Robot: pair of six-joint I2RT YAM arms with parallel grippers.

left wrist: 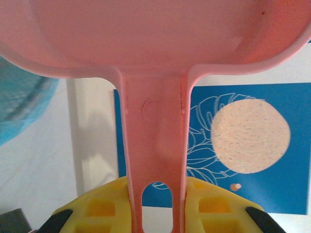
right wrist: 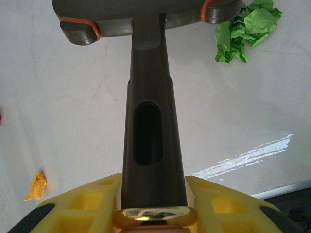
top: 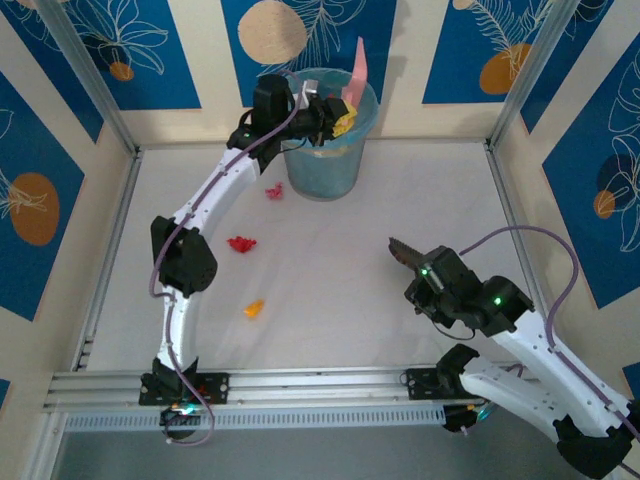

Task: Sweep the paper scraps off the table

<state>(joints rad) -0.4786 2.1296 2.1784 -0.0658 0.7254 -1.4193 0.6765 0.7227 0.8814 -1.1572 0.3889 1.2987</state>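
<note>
- The right gripper (top: 430, 272) hangs low over the near right part of the table (top: 350, 320). Its yellow fingers (right wrist: 228, 208) are pinched on the dark handle of a brush (right wrist: 150, 121).
- The brush head points away from the arm bases. It is a dark bar with an orange band at each end.
- Just beside the head's right end, in the right wrist view, lies a green scrap (right wrist: 248, 24). It is a bright, loosely crumpled wad with ragged edges, resting on the white surface.
- An orange scrap (top: 254, 309) sits on the near left part of the table, small and folded tight. In the right wrist view it (right wrist: 36, 185) lies well to the left of the handle.
- Farther in, a red scrap (top: 241, 243) lies flat and spread, close to the left arm's elbow.
- A second red scrap (top: 274, 190), smaller, lies just beside the base of a translucent blue bin (top: 325, 170) at the far edge.
- The left gripper (top: 338, 118) reaches over the bin's rim. Its yellow fingers (left wrist: 97, 208) are clamped on the handle of a pink dustpan (left wrist: 146, 39), which stands tilted above the bin.
</note>
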